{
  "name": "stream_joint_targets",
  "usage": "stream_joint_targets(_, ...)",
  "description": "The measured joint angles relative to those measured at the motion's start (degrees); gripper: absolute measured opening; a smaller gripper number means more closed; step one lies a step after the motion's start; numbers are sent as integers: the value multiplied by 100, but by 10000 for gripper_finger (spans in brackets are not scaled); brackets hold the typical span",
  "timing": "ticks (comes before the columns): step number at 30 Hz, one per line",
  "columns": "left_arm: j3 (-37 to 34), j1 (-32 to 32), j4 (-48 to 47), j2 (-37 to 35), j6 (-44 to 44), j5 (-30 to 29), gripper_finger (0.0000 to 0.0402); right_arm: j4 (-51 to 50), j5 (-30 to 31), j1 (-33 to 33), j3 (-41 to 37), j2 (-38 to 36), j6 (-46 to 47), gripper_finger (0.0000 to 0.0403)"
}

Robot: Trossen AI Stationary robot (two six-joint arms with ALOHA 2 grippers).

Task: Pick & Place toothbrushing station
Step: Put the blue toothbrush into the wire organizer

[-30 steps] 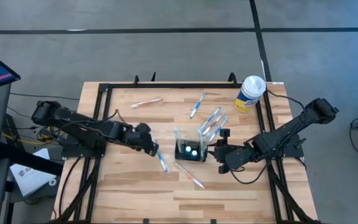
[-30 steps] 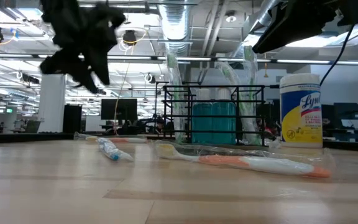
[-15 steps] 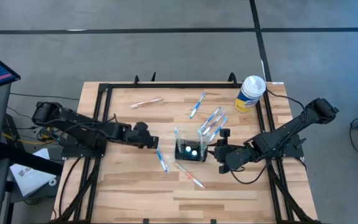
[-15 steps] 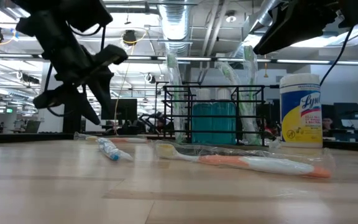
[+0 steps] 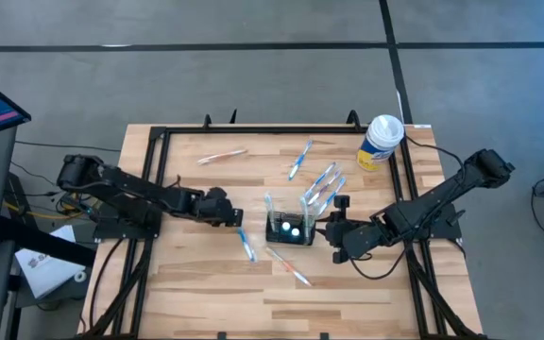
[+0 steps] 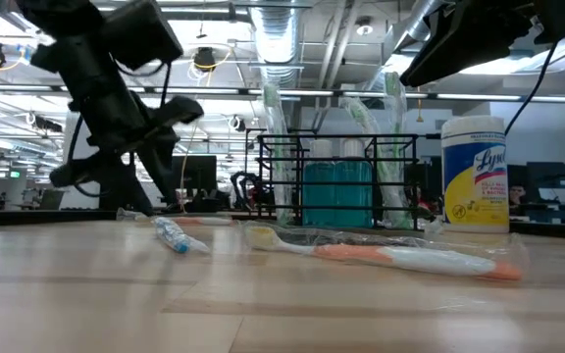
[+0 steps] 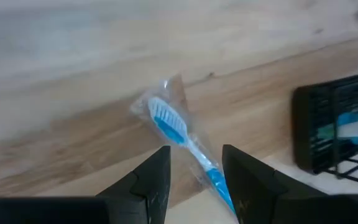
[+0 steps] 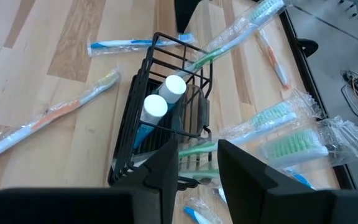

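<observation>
The toothbrushing station (image 5: 289, 229), a black wire holder with two white-capped tubes standing in it, sits mid-tabletop (image 5: 187, 283), and the right claw (image 5: 333, 229) hangs just beside it on the canister (image 5: 380, 142) side, fingers apart and closing on nothing. The left claw (image 5: 231, 212) is on the station's opposite side and a little farther off, fingers apart astride a wrapped blue toothbrush (image 7: 185, 149) whose long axis runs between them. Judged so, the right arm is nearer the station, the left set for the brush.
</observation>
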Motion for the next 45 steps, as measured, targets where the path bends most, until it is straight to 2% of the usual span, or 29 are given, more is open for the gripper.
stream_joint_targets(4,2,0,596,474,-28,229,140,3,-11,5,0,0,1,103)
stream_joint_targets(12,28,0,771,831,-21,270,132,3,-13,5,1,0,1,103)
stream_joint_targets(15,21,36,739,822,-6,277,103,8,-13,5,2,0,1,103)
stream_joint_targets(19,12,54,765,826,130,173,32,14,-13,5,2,0,6,103)
stream_joint_targets(21,25,55,815,836,255,121,11,13,-13,5,2,0,45,103)
stream_joint_targets(32,-10,4,770,536,800,-112,0,7,-13,10,2,0,47,103)
stream_joint_targets(45,-3,-685,1472,-440,1958,-1433,0,7,-13,7,2,0,47,103)
